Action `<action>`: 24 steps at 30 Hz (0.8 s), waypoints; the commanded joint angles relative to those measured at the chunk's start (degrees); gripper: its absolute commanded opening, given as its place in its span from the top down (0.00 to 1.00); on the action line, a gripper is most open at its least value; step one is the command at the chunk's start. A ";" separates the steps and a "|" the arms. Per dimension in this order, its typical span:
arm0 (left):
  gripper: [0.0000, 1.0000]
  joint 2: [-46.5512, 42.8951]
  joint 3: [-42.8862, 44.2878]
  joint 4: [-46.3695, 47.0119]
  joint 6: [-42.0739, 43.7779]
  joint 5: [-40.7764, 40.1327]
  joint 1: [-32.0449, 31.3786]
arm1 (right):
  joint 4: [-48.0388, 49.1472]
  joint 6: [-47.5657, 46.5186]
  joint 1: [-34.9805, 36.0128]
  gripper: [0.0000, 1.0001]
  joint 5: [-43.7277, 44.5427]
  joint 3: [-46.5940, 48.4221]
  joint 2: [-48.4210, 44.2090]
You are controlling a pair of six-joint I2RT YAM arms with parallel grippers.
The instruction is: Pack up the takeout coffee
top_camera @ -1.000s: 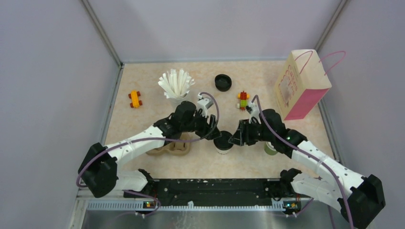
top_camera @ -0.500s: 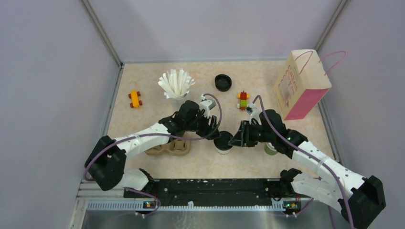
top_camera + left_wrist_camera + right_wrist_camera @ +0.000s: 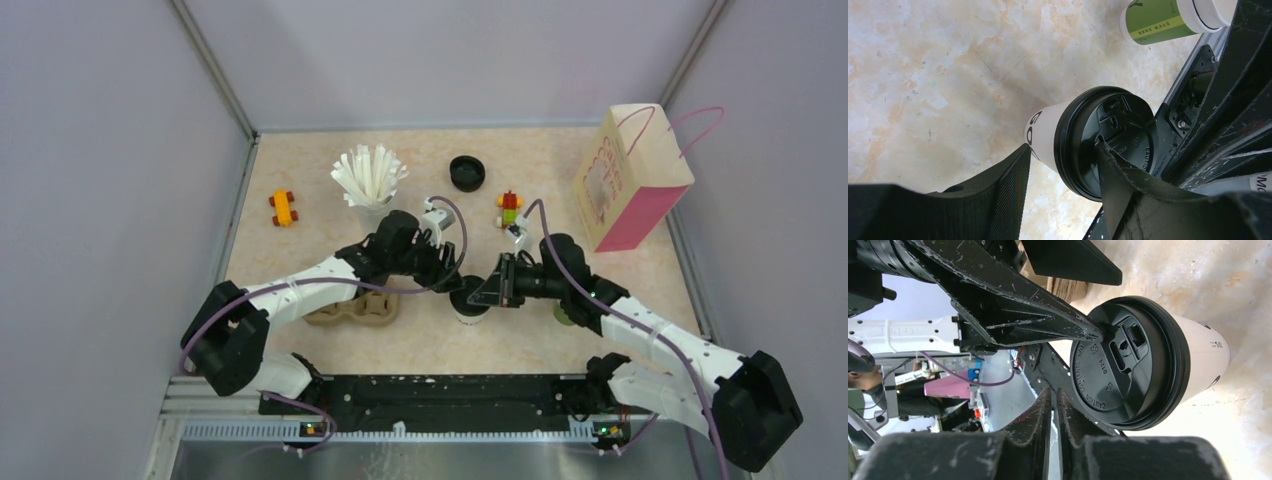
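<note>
Takeout coffee [image 3: 467,298] stands upright on the counter [image 3: 300,170] between both pincers. The left pincer [image 3: 1063,146] is open and straddles its rim; the right pincer [image 3: 1054,392] is closed, empty, with the lid just beside its tips.

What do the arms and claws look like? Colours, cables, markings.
Left arm and right arm: white links, black joints and bases, a purple cable looping along each. Left claw and right claw: black, scuffed fingers; a mesh-textured pad shows on the left's.
</note>
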 commanded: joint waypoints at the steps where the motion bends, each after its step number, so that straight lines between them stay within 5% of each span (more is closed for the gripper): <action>1: 0.43 0.50 -0.70 1.81 -0.41 1.05 0.05 | 5.55 -0.18 -0.52 0.96 -1.74 -0.50 1.24; 24: 0.44 2.01 -1.58 1.89 -0.13 2.42 0.02 | 8.61 -0.97 -0.61 1.00 1.85 -9.77 1.69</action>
